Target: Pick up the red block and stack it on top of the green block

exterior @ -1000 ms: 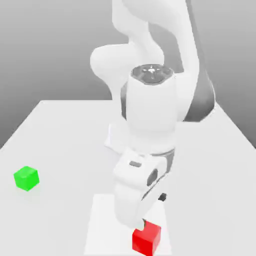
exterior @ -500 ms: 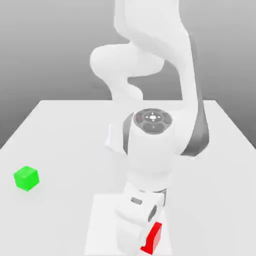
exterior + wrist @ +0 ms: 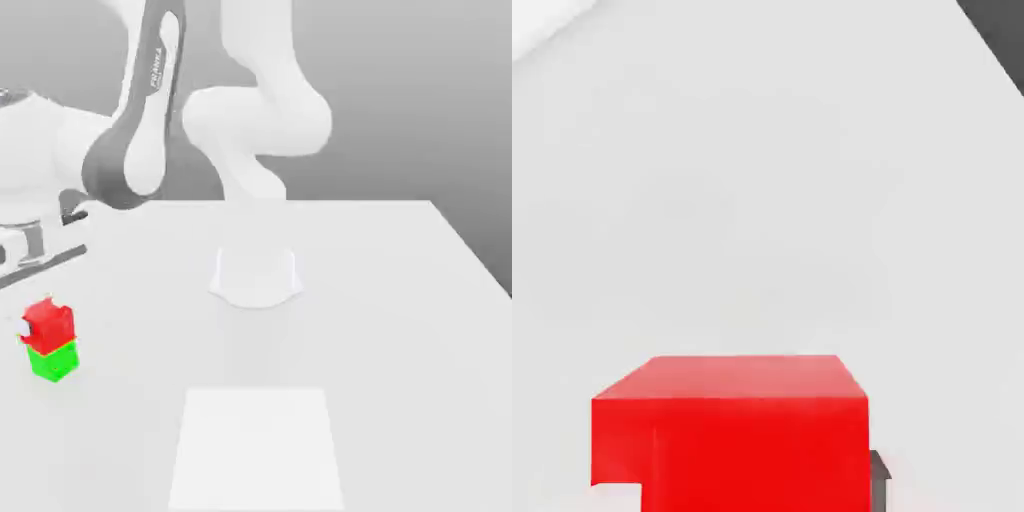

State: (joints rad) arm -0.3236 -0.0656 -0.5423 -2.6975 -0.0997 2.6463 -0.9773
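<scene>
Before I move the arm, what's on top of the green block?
The red block sits over the green block, hiding its upper face. I can't see whether anything else lies between them.

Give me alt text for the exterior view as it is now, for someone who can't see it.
A red block sits on top of a green block at the exterior view's left, with a white robot arm reaching over to them across a pale table.

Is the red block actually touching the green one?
Touching: the exterior view shows the red block sitting right on top of the green block, with no gap between them.
</scene>
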